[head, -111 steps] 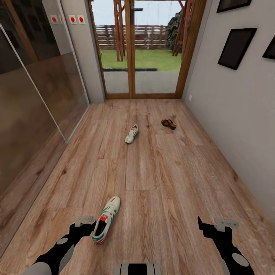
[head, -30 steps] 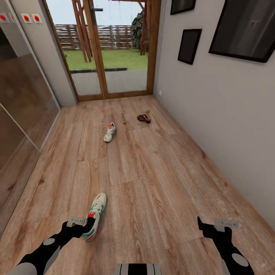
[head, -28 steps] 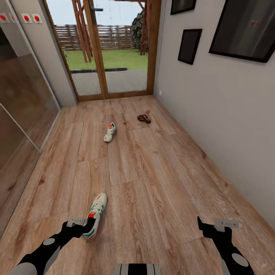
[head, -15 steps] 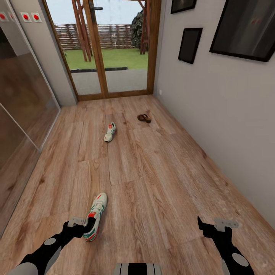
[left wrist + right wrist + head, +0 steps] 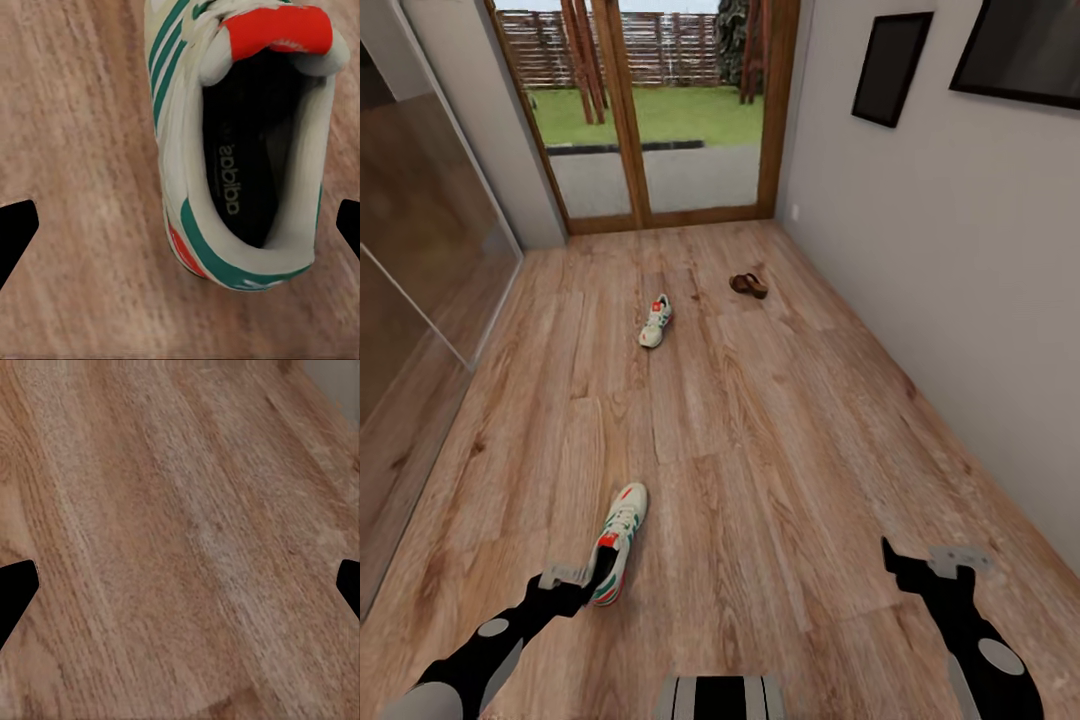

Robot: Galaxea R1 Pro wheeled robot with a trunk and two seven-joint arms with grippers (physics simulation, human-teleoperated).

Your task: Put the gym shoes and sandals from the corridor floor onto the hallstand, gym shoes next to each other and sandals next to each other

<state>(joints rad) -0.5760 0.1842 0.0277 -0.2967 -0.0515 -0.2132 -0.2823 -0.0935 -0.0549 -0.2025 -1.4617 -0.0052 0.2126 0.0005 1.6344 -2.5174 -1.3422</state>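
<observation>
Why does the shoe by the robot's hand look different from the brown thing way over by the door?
The near gym shoe is white with green stripes and a red tongue; the sandals are brown. The shoe stands taller, with a deep opening; the sandals look low and flat. The shoe lies right by the left gripper; the sandals lie far off near the glass door. Both rest on the wooden floor.

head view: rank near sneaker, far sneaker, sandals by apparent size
1. Near sneaker, by the left gripper.
2. Far sneaker.
3. Sandals, smaller than the far sneaker.
Distance from the camera shrinks the far ones, so true sizes stay unsure.
</observation>
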